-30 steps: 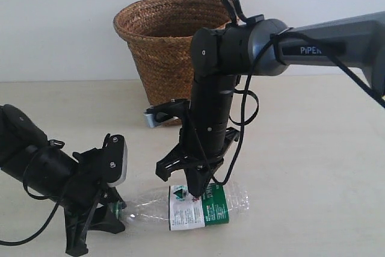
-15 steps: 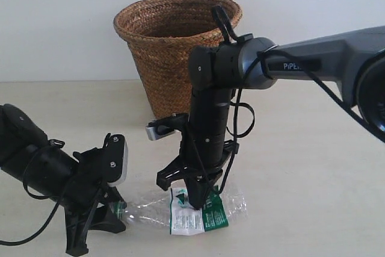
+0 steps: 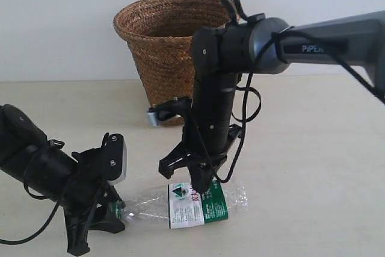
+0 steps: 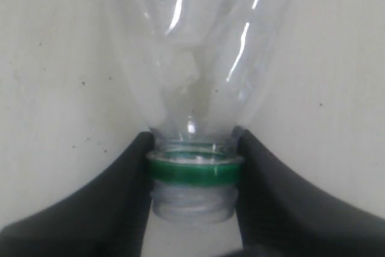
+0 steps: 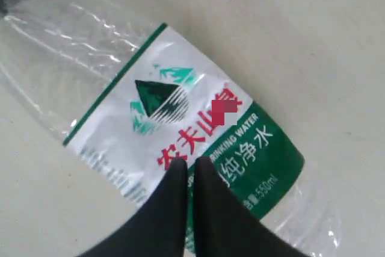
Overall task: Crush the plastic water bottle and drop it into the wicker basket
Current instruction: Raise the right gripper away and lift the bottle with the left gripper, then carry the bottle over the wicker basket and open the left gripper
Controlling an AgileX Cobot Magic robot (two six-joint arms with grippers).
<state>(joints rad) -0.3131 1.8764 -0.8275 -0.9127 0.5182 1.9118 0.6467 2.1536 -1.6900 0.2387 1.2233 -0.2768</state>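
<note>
The plastic water bottle (image 3: 207,209) lies on its side on the table, with its green-and-white label facing up. It looks somewhat flattened. My left gripper (image 3: 118,210) is shut on its neck; in the left wrist view the black fingers (image 4: 120,179) clamp a green ring on the bottle (image 4: 192,58), and bare threads show with no cap. My right gripper (image 3: 199,189) points straight down, shut with nothing between its fingers, tips at the label's top. In the right wrist view, that gripper (image 5: 191,162) sits over the red characters on the bottle (image 5: 180,106). The wicker basket (image 3: 157,58) stands upright behind.
A pale tabletop (image 3: 313,167) runs to a white wall at the back. The right arm's grey link (image 3: 337,43) reaches in from the right above the table. The left arm's black body (image 3: 36,161) fills the lower left corner.
My right gripper pushed down into the bottle's label half a second ago and has now lifted back up a little. The left gripper and the bottle neck have stayed in place.
</note>
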